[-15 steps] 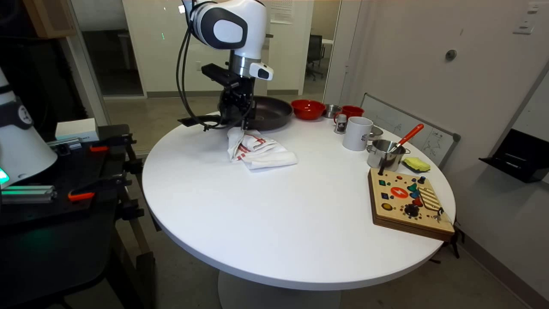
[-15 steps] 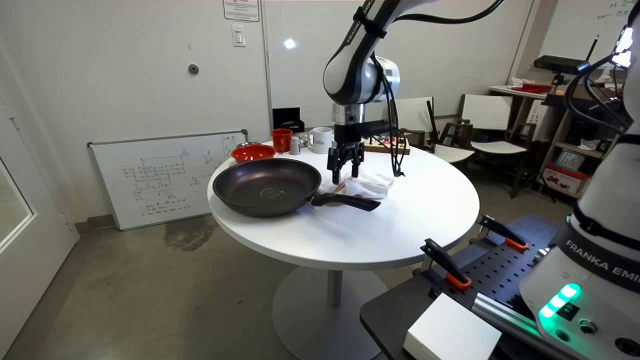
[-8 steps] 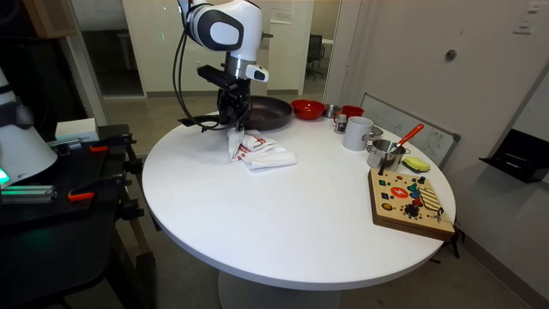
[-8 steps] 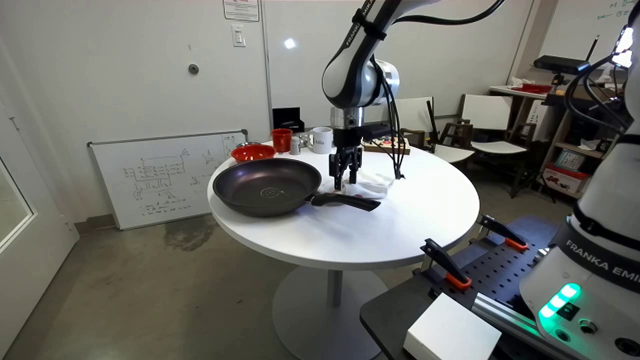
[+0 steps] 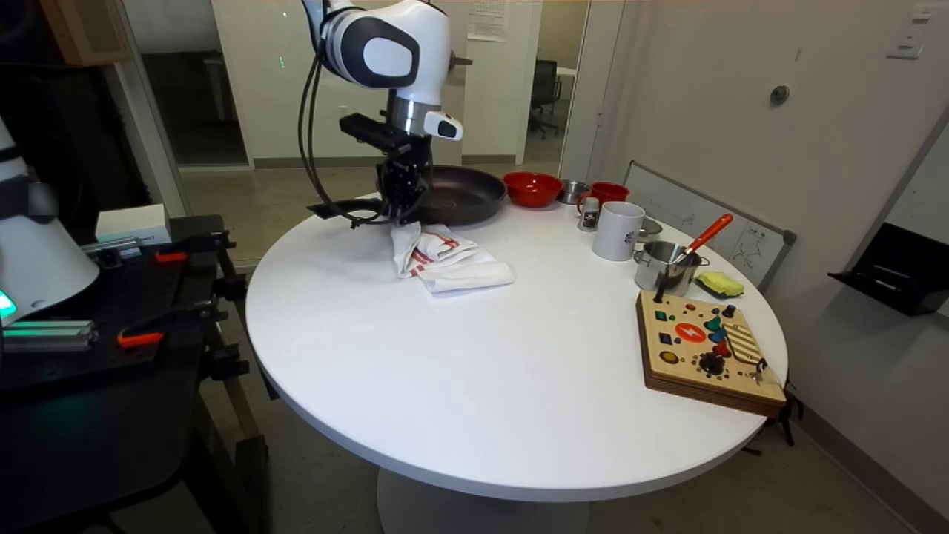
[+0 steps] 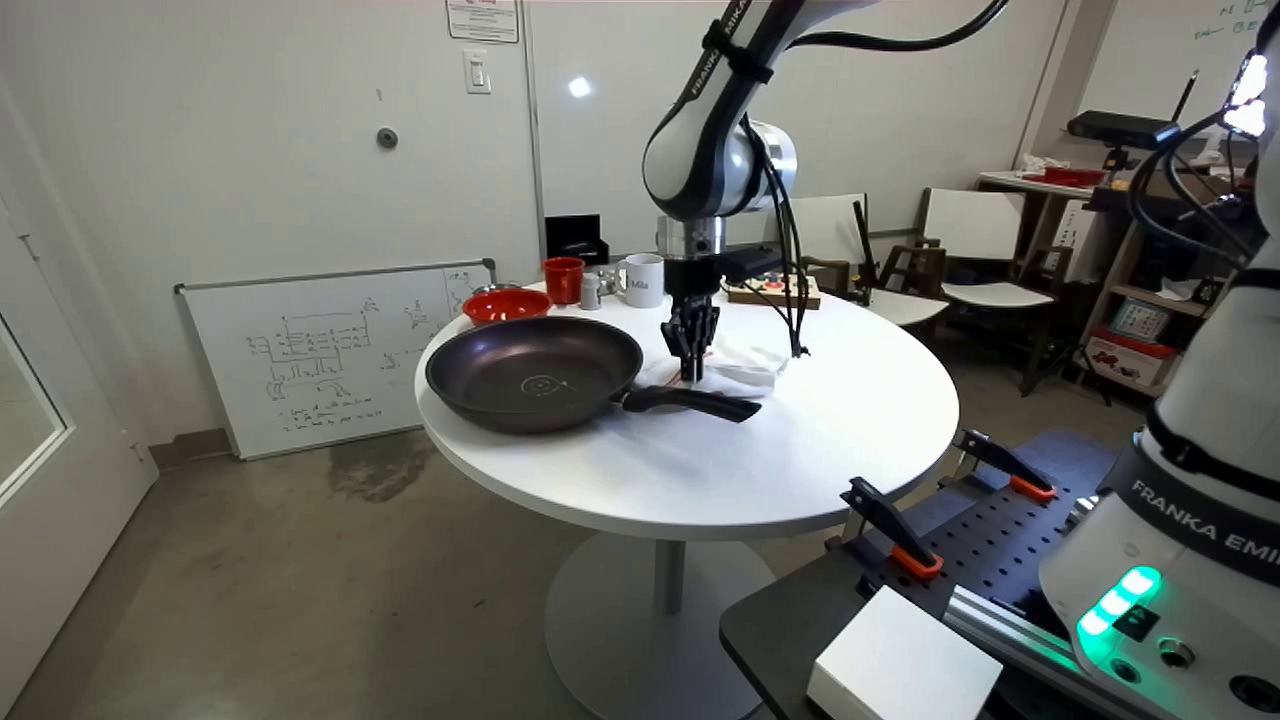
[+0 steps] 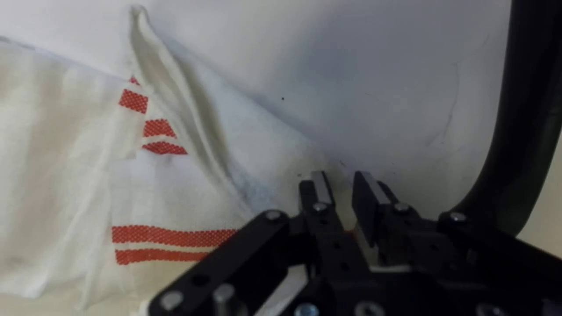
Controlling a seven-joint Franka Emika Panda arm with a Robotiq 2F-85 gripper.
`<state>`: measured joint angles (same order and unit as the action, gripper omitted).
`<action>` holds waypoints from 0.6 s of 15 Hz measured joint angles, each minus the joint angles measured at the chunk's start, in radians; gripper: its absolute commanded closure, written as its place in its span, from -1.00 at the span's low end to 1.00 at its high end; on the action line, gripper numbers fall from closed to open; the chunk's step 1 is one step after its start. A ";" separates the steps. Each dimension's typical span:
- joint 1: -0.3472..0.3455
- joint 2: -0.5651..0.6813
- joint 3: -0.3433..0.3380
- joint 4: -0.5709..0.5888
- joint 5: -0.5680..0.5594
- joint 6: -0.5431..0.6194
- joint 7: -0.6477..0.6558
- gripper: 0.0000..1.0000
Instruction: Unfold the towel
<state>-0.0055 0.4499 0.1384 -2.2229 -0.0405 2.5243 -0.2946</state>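
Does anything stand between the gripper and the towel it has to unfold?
Nothing visible does: in the wrist view the gripper is right at the towel, near its edge. The pan's handle lies alongside, not between.

In an exterior view, the worktop [image 5: 474, 371] is bright, the bench [image 5: 96, 445] at eight o'clock dark. In an exterior view, glare spots the wall panel [image 6: 900, 110] near twelve o'clock. Wrist view is dimmer, soft; diffuse shadow at one o'clock.
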 measured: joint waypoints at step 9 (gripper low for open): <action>0.068 -0.007 -0.046 0.000 -0.159 0.000 0.033 -0.98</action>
<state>0.0628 0.4432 0.0924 -2.2225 -0.1998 2.5246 -0.2612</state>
